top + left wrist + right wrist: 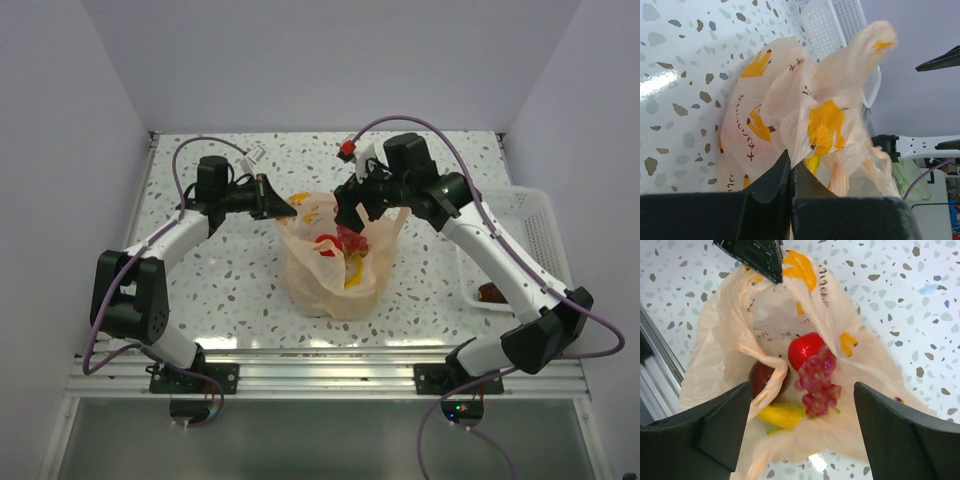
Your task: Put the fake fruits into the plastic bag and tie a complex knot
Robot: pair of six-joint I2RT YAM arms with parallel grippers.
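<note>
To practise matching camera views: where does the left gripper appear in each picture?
Top external: left gripper left of centre, shut on the rim of the plastic bag.
Left wrist: bottom centre, jaws closed.
Right wrist: top edge, left of centre.
Shared landmark: the plastic bag.
</note>
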